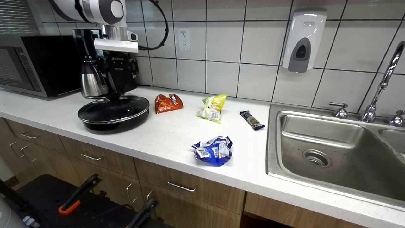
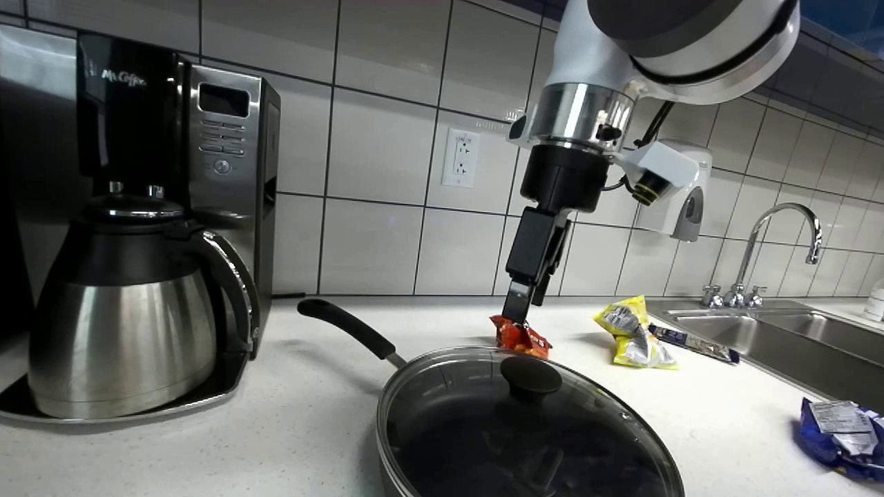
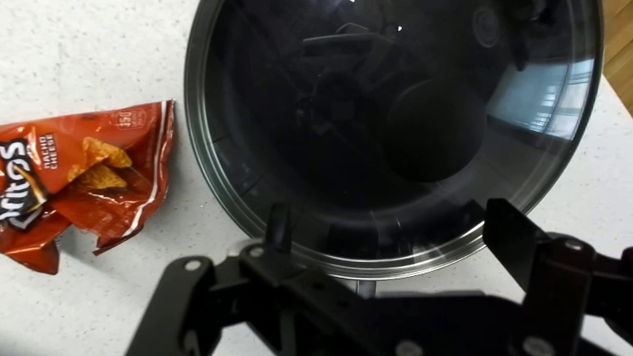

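Widely spread, the angular black gripper [image 3: 388, 228] hangs near a smooth round glass lid [image 3: 341, 163] and crinkled Doritos bag [image 3: 94, 173].

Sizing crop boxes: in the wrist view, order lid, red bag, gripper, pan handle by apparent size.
1. Lid
2. Red bag, partly cropped
3. Pan handle, only a stub showing
Unranked: gripper, unsure, too near the camera

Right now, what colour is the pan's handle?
The handle is black, showing best in an exterior view.
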`<state>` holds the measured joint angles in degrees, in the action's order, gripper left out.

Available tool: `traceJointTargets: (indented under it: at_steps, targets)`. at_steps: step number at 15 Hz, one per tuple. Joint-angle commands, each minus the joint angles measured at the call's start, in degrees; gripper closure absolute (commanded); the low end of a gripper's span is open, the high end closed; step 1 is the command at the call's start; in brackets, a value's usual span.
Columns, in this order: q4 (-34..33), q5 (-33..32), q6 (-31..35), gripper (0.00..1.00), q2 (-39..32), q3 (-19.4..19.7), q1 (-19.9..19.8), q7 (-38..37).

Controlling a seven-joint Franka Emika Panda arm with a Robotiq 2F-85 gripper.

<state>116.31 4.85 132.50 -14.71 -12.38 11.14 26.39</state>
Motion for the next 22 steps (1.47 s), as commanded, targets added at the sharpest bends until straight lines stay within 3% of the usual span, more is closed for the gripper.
traceJointTargets:
  at_steps: [1,22]
  targets:
    - [-1.47,-1.14,-2.47,0.00,-0.79,-1.10,0.49,-3.56]
    - [1.28,-2.12,-4.06,0.00,-2.33,-1.32,0.96,-7.83]
